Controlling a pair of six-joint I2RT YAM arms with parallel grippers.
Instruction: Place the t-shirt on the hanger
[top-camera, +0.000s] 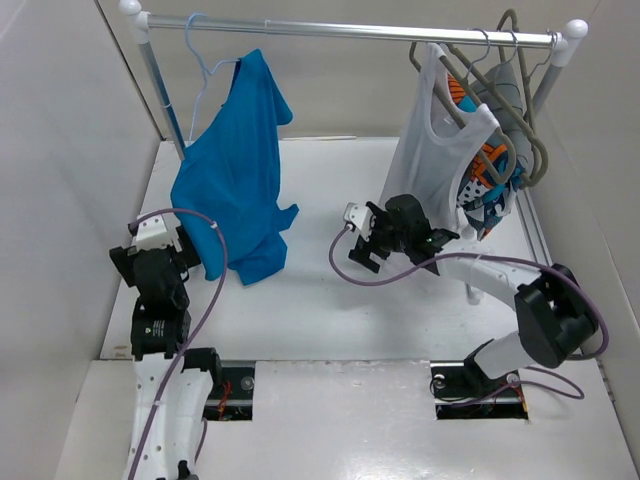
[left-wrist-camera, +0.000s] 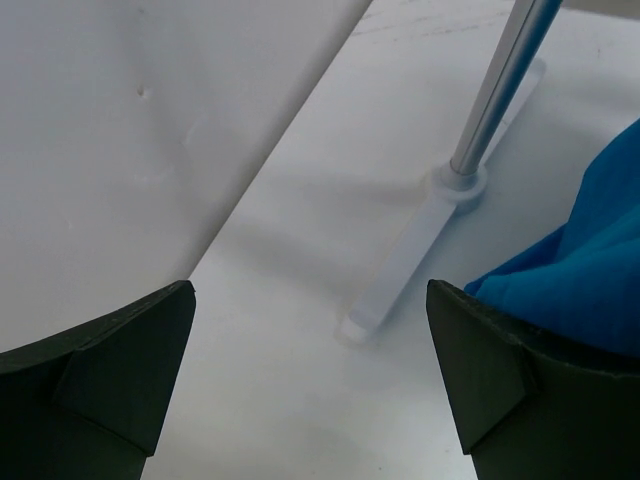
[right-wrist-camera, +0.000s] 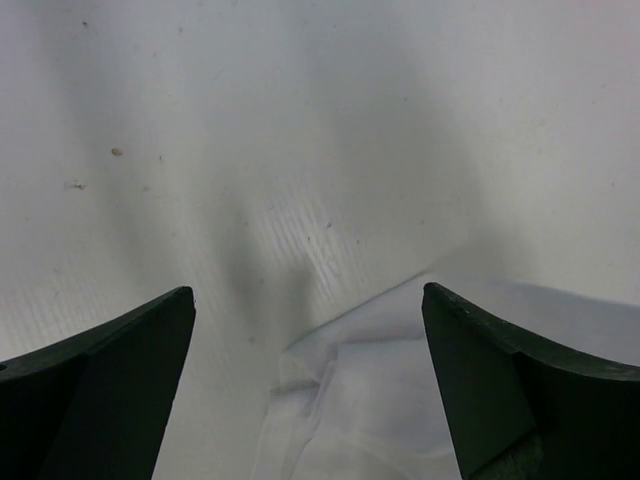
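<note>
Along the back of a white counter walled in by white panels, a silver metal clothes rail with white end knobs spans the scene from above; at its left end a thin pale-blue wire hanger hooks over the rail, and a plain bright blue short-sleeved t-shirt hangs from it, lopsided and bunched, with part of the wire bare to the left of the fabric; the shirt's lower edge drops close to the counter, though whether it touches cannot be told.

At the rail's right end, a white tank top hangs on a grey hanger, with an orange, blue and white patterned garment behind it.

The left fingers are spread wide with nothing between them; they sit just left of the shirt's lower part, and the left wrist view shows blue fabric beside the right-hand finger, plus the rail's silver upright post and its flat white foot ahead.

The right fingers are also spread wide and hold nothing; they hover mid-counter, just below the tank top; a pale crumpled white material lies beneath them, too unclear to identify.
</note>
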